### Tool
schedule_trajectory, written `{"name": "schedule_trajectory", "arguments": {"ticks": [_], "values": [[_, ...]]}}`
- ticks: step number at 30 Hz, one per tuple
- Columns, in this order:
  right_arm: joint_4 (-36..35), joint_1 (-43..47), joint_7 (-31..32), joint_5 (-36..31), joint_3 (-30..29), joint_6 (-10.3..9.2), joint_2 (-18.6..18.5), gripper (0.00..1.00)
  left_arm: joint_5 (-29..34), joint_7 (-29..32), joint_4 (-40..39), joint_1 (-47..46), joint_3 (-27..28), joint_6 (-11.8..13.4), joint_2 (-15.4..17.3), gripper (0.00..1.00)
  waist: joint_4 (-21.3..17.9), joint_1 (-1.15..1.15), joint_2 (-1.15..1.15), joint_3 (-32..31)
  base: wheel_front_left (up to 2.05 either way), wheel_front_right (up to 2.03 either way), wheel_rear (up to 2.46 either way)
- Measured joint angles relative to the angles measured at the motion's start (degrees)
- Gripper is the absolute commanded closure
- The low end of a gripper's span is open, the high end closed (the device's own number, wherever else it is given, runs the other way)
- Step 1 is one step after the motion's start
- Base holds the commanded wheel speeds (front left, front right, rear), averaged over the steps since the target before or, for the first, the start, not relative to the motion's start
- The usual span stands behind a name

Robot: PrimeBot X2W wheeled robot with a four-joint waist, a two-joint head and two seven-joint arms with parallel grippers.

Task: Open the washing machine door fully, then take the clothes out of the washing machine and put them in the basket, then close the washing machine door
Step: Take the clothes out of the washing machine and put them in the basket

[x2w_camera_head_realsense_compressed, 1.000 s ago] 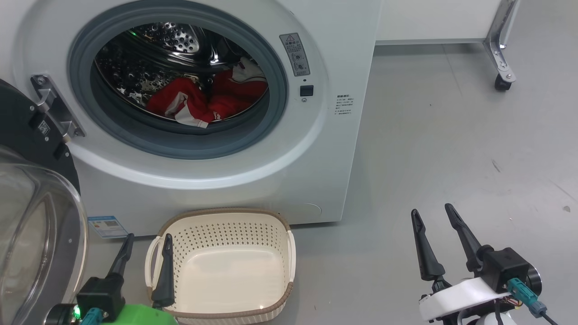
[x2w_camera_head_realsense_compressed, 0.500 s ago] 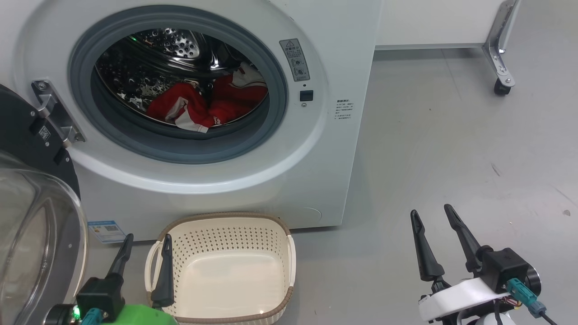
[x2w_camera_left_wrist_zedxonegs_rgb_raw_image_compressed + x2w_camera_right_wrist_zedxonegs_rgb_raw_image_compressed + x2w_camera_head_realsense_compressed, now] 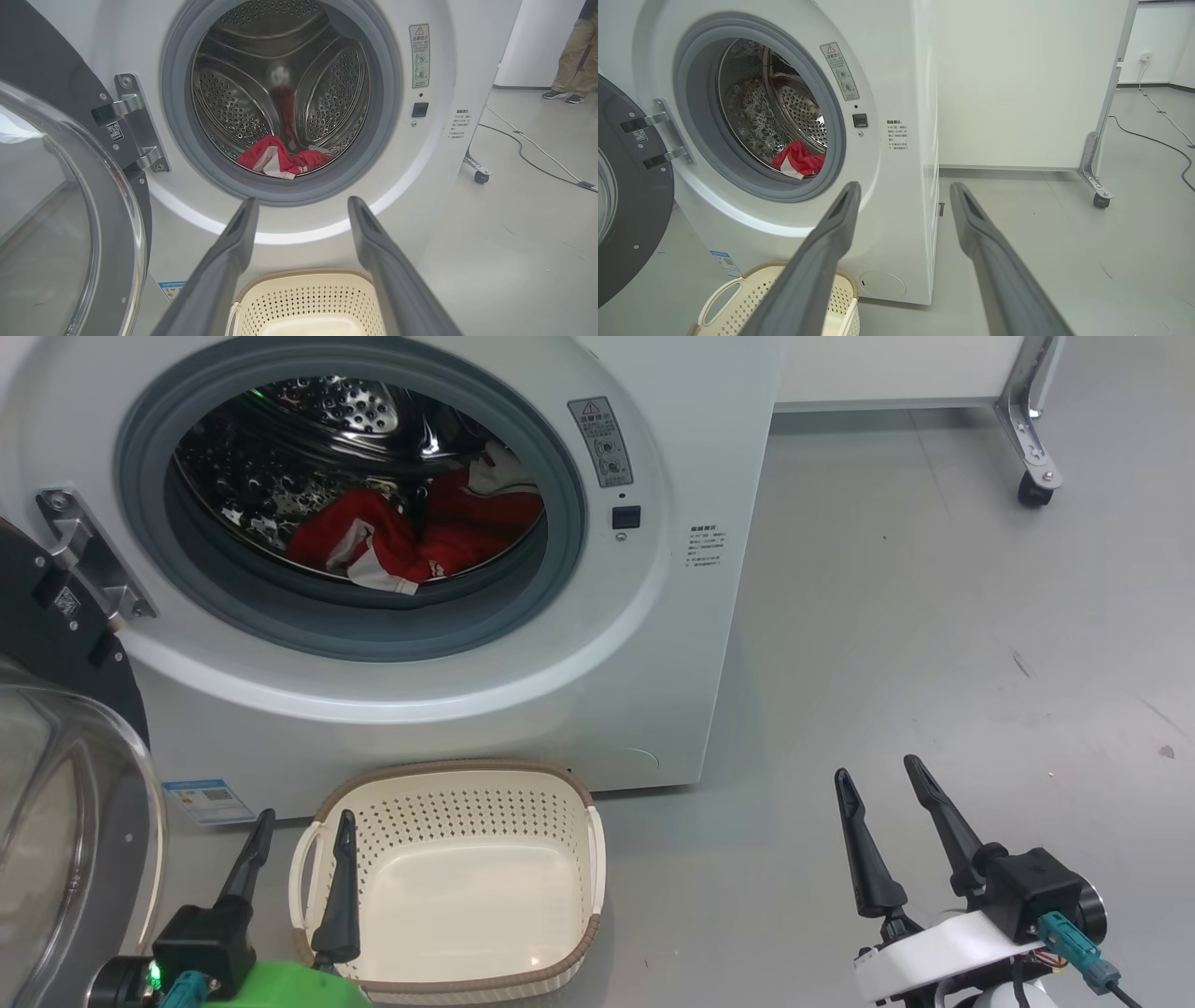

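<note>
While the clothes [image 3: 411, 537] lie inside the drum [image 3: 280, 439], the coming reach turns on one line: up and forward from the left end effector [image 3: 306, 816], through the grey gasket [image 3: 308, 630], to the heap on the drum's lower wall. Left wrist view agrees: the left end effector [image 3: 302, 200] points almost straight at the opening, with the clothes [image 3: 280, 161] just above and a little left of the gap between its fingers. Fingers splayed wide, nothing held.

Likewise the right end effector [image 3: 876, 767]: spread wide, empty. It stands well off to the right, over bare floor past the corner of the washing machine [image 3: 560, 691], and its wrist view takes the opening at a slant. Judgement: left arm is nearer and better lined up.

Long axis of the heap runs side to side across the drum, a little higher at its right end in head view. Bright red fabric, crumpled, with white panels and a white edge folded toward the gasket at the front. Soft and loose; cannot tell how many pieces. Likely to trail when pinched by one fold.

Noted: the washing machine door [image 3: 75, 803] is swung out on its left hinge, glass bowl toward the robot, close beside the left arm; it looks wide enough open. Below the opening the basket [image 3: 448, 769] sits on the floor just in front of the machine, nothing in it, with the left end effector hovering by its left handle.
</note>
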Motion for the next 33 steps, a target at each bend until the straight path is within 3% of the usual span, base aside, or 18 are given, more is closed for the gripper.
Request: {"name": "schedule_trajectory", "arguments": {"ticks": [14, 33], "values": [[-1.26, -1.35, 0.00, -0.03, 2.34, 0.09, -0.01, 0.00, -1.70, 0.34, -0.67, -5.32, 0.81, -1.58, 0.90, 0.00, -2.93, 0.00, 0.00, 4.47, 0.00, 0.00, 0.00], [-5.95, -6.66, 0.00, 0.65, 6.11, 0.00, -0.07, 0.00, -9.80, 12.84, 5.53, -21.07, 3.49, -5.55, 4.20, 0.00, -8.52, 0.00, 0.00, 14.74, 0.00, 0.00, 0.00]]}}
